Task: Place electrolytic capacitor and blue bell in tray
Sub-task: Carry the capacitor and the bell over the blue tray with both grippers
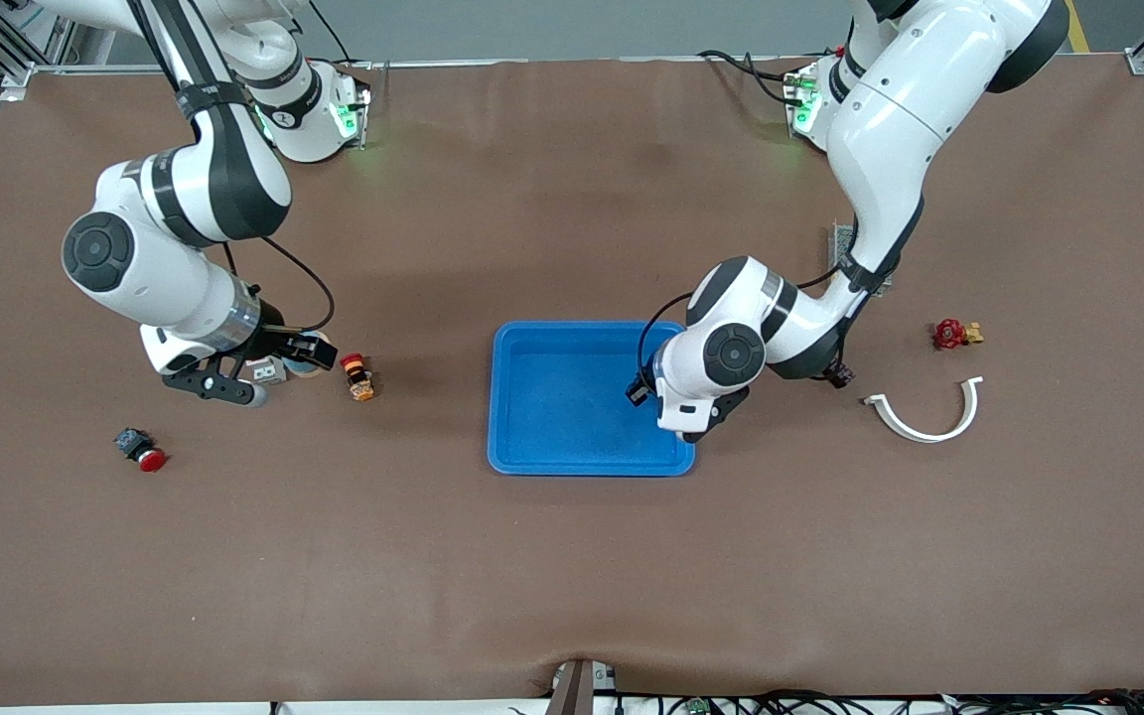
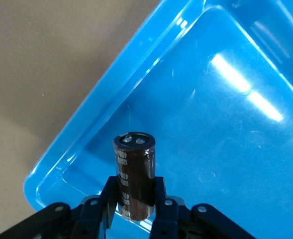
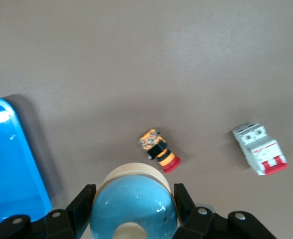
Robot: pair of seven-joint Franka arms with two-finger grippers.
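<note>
- Left hand (image 2: 136, 206) clamps the capacitor (image 2: 135, 174) over the tray (image 1: 572, 462).
- Right hand (image 3: 132, 214) grips the bell (image 3: 134, 211) above the counter (image 1: 572, 576), near a red button (image 3: 159, 150).

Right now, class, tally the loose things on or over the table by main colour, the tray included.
Blue: 2, the tray and blue bell
Dark brown: 1, the capacitor
White: 2, the breaker and curved clip
Red-topped: 3, two push buttons and a valve
Grey: 1, the mesh block
Total: 9
</note>
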